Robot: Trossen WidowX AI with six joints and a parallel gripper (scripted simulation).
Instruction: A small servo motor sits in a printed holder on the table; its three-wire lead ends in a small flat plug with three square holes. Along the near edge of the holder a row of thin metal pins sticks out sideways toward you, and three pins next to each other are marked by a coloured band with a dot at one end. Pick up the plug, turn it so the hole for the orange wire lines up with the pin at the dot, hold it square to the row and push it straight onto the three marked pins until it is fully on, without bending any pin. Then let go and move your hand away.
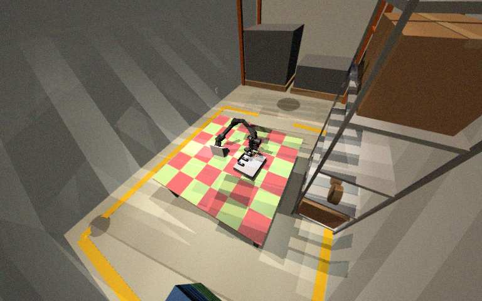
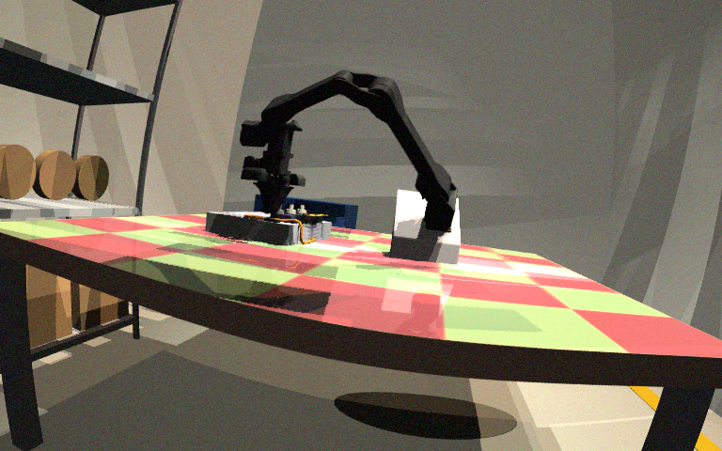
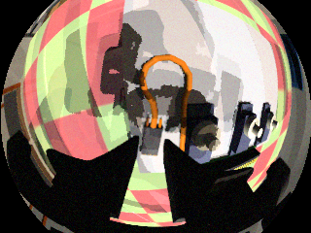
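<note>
My gripper point(image 1: 250, 153) point(image 2: 274, 212) point(image 3: 151, 142) points down, low over the holder, its fingers parted a little with nothing held. The small dark grey plug point(image 3: 152, 144) shows just past and between the fingertips in the wrist view, slightly tilted. The orange lead point(image 3: 165, 57) point(image 2: 301, 232) loops from it beside the nearest servo motor point(image 3: 200, 113). The pale holder point(image 1: 253, 168) point(image 3: 228, 63) lies on the table. A yellow striped strip point(image 3: 244, 165) shows past the right finger, partly hidden. Single pins, the marking dot and the plug's holes cannot be made out.
Two more blue servos point(image 3: 243, 131) point(image 3: 265, 122) with pale horns stand right of the nearest one in the wrist view. The checkered table point(image 1: 199, 174) point(image 2: 494, 313) carries a pale block point(image 1: 218, 150) point(image 2: 407, 234) by the arm's base. A blue object point(image 2: 347, 213) shows behind the holder.
</note>
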